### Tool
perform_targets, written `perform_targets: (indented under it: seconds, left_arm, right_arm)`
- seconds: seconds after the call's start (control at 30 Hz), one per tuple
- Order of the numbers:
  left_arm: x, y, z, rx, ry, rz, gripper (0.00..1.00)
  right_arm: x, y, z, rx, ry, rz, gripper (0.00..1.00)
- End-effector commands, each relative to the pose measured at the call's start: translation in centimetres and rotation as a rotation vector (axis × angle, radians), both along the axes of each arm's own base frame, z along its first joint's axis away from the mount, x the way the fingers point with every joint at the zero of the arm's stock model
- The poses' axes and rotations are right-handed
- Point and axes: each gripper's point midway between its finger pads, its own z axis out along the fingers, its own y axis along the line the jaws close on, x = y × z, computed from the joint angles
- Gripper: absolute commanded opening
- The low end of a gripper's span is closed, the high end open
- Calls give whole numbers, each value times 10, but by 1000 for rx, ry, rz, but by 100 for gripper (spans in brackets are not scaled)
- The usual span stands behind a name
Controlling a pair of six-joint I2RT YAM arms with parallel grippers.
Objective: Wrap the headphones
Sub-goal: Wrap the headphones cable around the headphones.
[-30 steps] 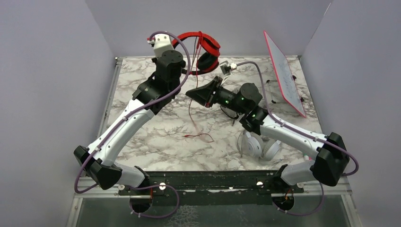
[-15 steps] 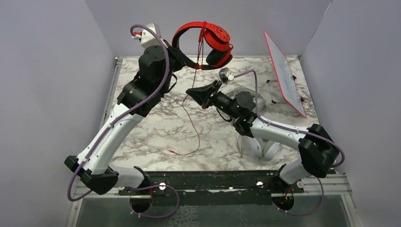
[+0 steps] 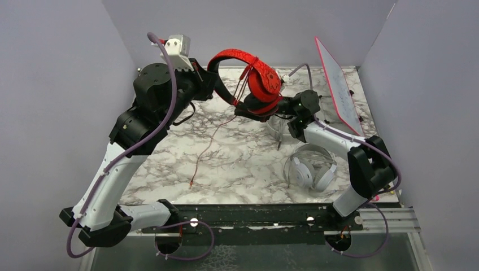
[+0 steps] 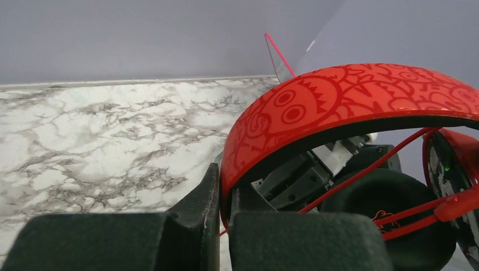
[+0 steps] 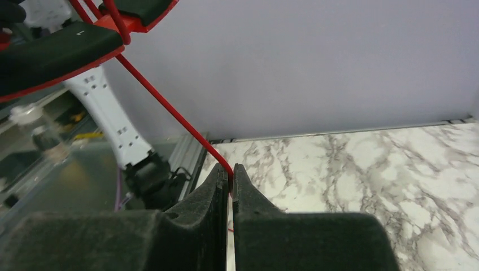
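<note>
As it arches upward, red headset [image 3: 234, 55] spans left-right.

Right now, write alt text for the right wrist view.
The right gripper is shut on the red cable, which runs straight up and left to the red-and-black headphones. A marble table and grey wall lie behind.

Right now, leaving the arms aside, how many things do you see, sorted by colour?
Red-and-black headset: 1
White headset: 1
Light grey headset, partly hidden: 1
Red-edged board: 1
Total: 4
</note>
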Motion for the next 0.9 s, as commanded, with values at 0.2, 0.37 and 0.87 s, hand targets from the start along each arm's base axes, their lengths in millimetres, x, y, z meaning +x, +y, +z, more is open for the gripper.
perform_targets:
  seconds: [0.2, 0.37, 0.87]
  left_arm:
    - [-41, 10, 46, -368, 25, -40, 0]
    - [-31, 22, 51, -431, 35, 54, 0]
    - [-17, 34, 68, -417, 15, 153, 0]
  right_arm:
    - [16, 14, -22, 37, 141, -31, 17]
    - [27, 28, -11, 136, 77, -105, 28]
    - [25, -15, -96, -211, 188, -175, 85]
